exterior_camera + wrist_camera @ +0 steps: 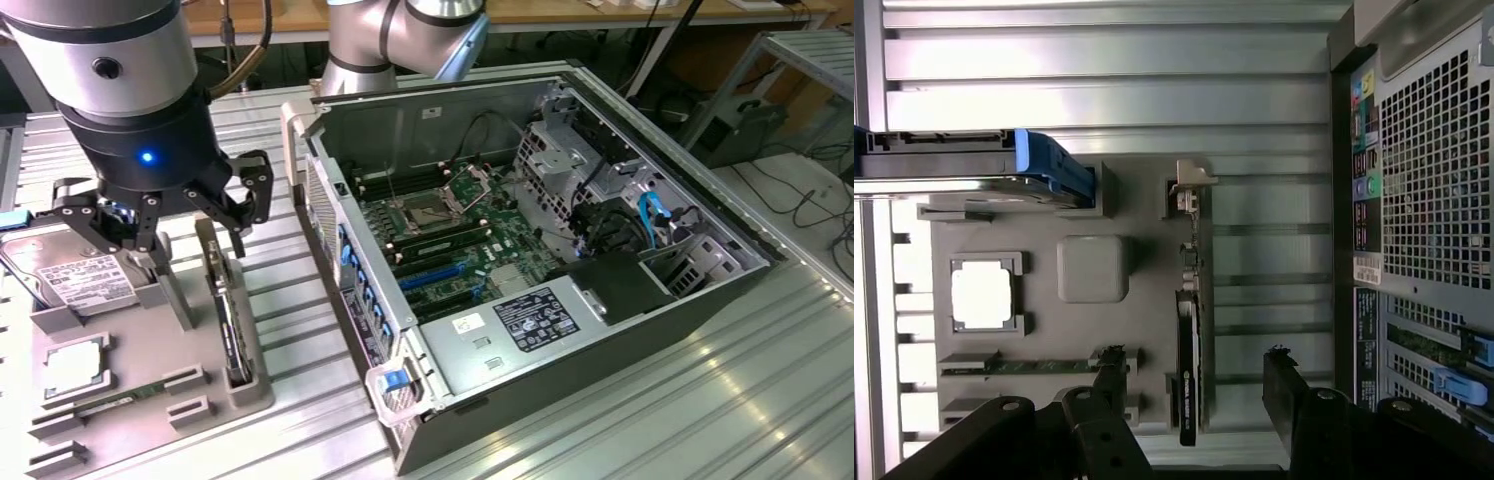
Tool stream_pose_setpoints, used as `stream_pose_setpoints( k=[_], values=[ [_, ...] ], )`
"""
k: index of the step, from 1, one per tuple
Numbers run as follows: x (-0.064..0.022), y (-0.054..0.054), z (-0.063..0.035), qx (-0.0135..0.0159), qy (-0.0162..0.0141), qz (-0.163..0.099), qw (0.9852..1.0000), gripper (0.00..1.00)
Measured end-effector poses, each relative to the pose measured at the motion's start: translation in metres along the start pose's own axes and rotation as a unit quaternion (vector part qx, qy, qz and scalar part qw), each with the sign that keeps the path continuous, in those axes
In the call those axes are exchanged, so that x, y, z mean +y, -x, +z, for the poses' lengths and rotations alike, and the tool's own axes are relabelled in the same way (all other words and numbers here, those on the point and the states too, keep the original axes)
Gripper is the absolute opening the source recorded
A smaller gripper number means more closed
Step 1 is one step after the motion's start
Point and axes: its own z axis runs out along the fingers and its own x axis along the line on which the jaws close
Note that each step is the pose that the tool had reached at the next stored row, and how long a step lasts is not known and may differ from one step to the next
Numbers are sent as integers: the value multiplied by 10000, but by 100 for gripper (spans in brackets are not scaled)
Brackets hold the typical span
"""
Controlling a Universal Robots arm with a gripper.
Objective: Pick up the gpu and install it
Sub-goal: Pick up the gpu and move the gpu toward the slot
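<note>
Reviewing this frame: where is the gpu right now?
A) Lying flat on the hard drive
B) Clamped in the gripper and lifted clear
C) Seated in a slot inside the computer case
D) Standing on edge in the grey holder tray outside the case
D: the gpu stands edge-on in the grey holder tray beside the computer case, while the open gripper hovers above it without gripping it.

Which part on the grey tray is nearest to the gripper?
The thin dark gpu card with a silver bracket, standing on edge in line between the open gripper's fingers; the silver hard drive, square processor and green memory stick sit aside.
</note>
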Motion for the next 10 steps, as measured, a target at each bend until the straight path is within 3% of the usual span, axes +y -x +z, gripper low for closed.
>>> stream_pose_setpoints(
  k=[10],
  values=[
    [-3,-1,58,0,0,0,10000,66]
  ],
)
